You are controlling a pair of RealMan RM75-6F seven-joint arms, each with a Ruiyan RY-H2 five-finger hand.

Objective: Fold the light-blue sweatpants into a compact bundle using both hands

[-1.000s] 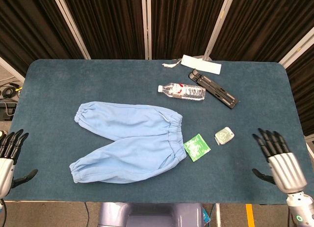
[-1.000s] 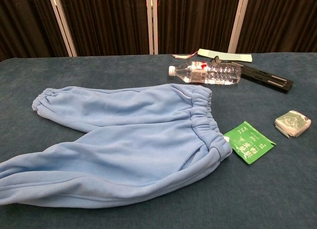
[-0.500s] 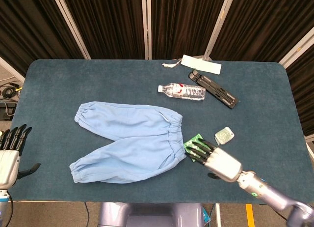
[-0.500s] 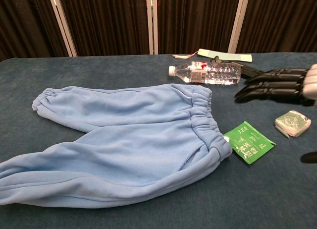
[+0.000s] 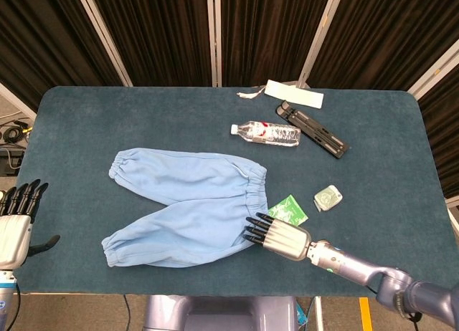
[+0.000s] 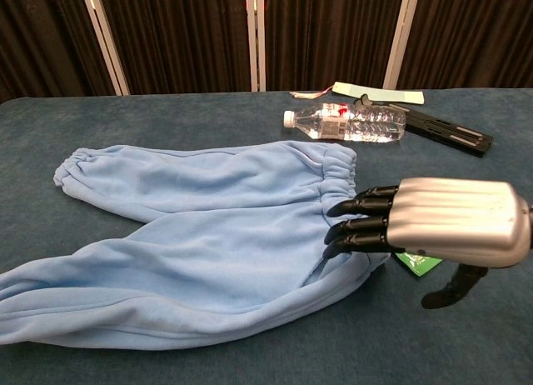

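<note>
The light-blue sweatpants [image 5: 186, 205] [image 6: 200, 235] lie flat on the blue table, legs spread to the left, elastic waistband to the right. My right hand [image 5: 276, 233] [image 6: 433, 222] hovers palm down at the waistband's near corner, fingers straight and pointing left over the cloth, holding nothing. Whether its fingertips touch the fabric is unclear. My left hand [image 5: 16, 220] is at the table's left edge, fingers extended and apart, empty, well away from the leg cuffs. It does not show in the chest view.
A green packet [image 5: 290, 210] lies just right of the waistband, partly under my right hand. A small white pack [image 5: 328, 197], a water bottle [image 5: 267, 133], a black folded stand [image 5: 313, 128] and a white paper strip [image 5: 294, 94] lie further back and right.
My right hand has swept in from the table's right edge to the waistband's near corner, now covering part of the green packet. My left hand shifted only slightly.
</note>
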